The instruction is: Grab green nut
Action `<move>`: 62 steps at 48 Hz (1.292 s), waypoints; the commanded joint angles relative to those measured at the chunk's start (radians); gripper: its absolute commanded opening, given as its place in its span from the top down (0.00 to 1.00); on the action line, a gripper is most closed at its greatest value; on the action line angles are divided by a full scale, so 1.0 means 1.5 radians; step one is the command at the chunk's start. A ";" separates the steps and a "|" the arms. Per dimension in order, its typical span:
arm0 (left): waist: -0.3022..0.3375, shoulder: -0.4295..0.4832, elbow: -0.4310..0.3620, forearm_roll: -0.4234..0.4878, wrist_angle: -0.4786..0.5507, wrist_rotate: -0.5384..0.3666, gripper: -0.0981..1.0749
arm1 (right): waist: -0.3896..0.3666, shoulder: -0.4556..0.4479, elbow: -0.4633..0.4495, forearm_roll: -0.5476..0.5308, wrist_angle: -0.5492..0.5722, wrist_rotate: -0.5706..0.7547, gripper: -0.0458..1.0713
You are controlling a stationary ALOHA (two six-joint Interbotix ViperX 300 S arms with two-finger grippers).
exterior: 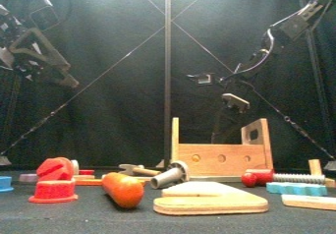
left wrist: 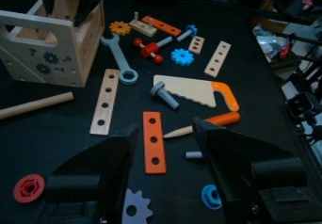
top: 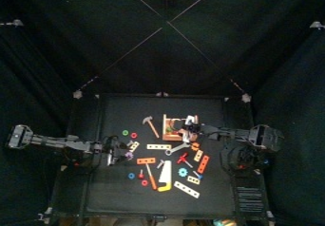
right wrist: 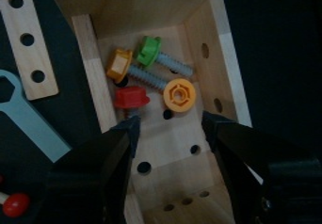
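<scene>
Right now my right gripper [right wrist: 170, 134] hangs over the wooden box [right wrist: 151, 87] with its jaws spread wide, holding nothing. Inside the box I see the green nut [right wrist: 149, 50] on a grey bolt [right wrist: 161, 70], beside an orange nut [right wrist: 180, 96] and a red piece [right wrist: 131, 98]. My left gripper [left wrist: 168, 157] is wide too, empty, to the left of an orange strip [left wrist: 152, 141] and the saw [left wrist: 195, 93].

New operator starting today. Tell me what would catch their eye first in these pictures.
The wooden toolbox stands out, upright toward the table's back. The right pincer hangs open over it, above a green nut, a red piece and an orange bolt head inside. Bright toy tools, including a wooden saw, are scattered across the black table.
</scene>
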 commanded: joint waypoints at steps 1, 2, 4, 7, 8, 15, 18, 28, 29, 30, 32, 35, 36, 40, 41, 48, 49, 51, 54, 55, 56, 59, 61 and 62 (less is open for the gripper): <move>0.003 -0.001 -0.007 0.001 -0.002 0.003 0.17 | 0.003 -0.028 -0.016 0.000 -0.002 0.000 0.16; 0.004 -0.002 -0.007 0.002 -0.002 0.003 0.17 | 0.004 -0.031 -0.018 0.000 -0.001 0.001 0.16; 0.005 -0.004 -0.006 0.001 -0.002 0.002 0.17 | 0.011 -0.036 -0.021 0.002 -0.002 0.001 0.16; 0.011 -0.007 -0.006 0.001 -0.001 0.002 0.17 | 0.025 -0.043 -0.026 0.005 -0.002 0.001 0.16; 0.014 -0.009 -0.006 0.001 0.000 0.003 0.17 | 0.032 -0.046 -0.026 0.005 -0.002 0.001 0.16; 0.054 -0.012 -0.006 0.003 0.026 0.003 0.17 | 0.058 -0.053 -0.022 0.005 -0.007 0.001 0.16; 0.089 -0.012 -0.005 0.003 0.047 0.003 0.17 | 0.063 -0.053 -0.017 0.005 -0.015 0.001 0.16; 0.181 -0.011 0.002 0.011 0.155 0.004 0.17 | 0.064 -0.051 -0.012 0.005 -0.020 0.001 0.16; 0.188 -0.011 0.003 0.013 0.166 0.004 0.17 | 0.063 -0.052 -0.012 0.006 -0.022 0.001 0.16; 0.192 -0.012 0.002 0.014 0.170 0.003 0.17 | 0.064 -0.053 -0.012 0.006 -0.025 0.001 0.16; 0.212 -0.011 0.004 0.024 0.191 0.004 0.17 | 0.065 -0.055 -0.014 0.007 -0.031 0.001 0.16; 0.237 -0.011 0.008 0.041 0.208 0.003 0.17 | 0.065 -0.059 -0.015 0.009 -0.044 0.001 0.16; 0.251 -0.011 0.011 0.053 0.214 0.003 0.17 | 0.066 -0.060 -0.015 0.010 -0.051 0.001 0.16; 0.284 -0.009 0.017 0.087 0.216 0.002 0.17 | 0.069 -0.061 -0.014 0.011 -0.075 0.000 0.16; 0.290 -0.007 0.017 0.095 0.213 0.002 0.17 | 0.070 -0.061 -0.011 0.010 -0.082 0.000 0.16; 0.316 0.002 0.011 0.122 0.188 0.001 0.17 | 0.066 -0.061 -0.002 0.010 -0.104 0.000 0.16; 0.322 0.003 0.011 0.123 0.185 0.002 0.17 | 0.065 -0.061 -0.001 0.011 -0.106 0.000 0.16; 0.335 0.007 0.012 0.127 0.177 0.002 0.17 | 0.065 -0.061 -0.002 0.011 -0.107 0.000 0.16; 0.355 0.014 0.012 0.128 0.167 0.002 0.17 | 0.065 -0.061 -0.002 0.011 -0.108 0.000 0.16; 0.360 0.019 0.011 0.127 0.165 0.002 0.17 | 0.065 -0.061 -0.003 0.011 -0.109 0.000 0.16; 0.363 0.024 0.011 0.126 0.164 0.002 0.17 | 0.065 -0.061 -0.003 0.011 -0.108 0.000 0.16; 0.363 0.036 0.012 0.127 0.163 0.003 0.16 | 0.069 -0.061 -0.005 0.011 -0.108 0.000 0.16; 0.363 0.046 0.013 0.128 0.163 0.003 0.16 | 0.070 -0.061 -0.006 0.011 -0.108 0.001 0.16; 0.363 0.052 0.012 0.128 0.163 0.004 0.16 | 0.072 -0.061 -0.007 0.011 -0.108 0.000 0.16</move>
